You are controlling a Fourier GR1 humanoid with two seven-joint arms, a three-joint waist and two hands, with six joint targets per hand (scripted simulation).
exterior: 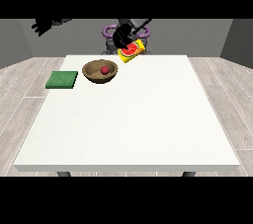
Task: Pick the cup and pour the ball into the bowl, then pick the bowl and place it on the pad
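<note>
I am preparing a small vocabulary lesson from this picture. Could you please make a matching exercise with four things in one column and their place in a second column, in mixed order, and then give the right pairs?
Things:
1. ball
2. pad
3. cup
4. bowl

Places:
A. held tilted by the hand above the table's far edge
B. on the table, right of the pad
C. inside the bowl
D. at the table's left edge

Pairs: 1-C, 2-D, 3-A, 4-B

White table [148,119] on dark legs; grey plank floor [20,90] around; grey walls [197,35] behind.
</note>
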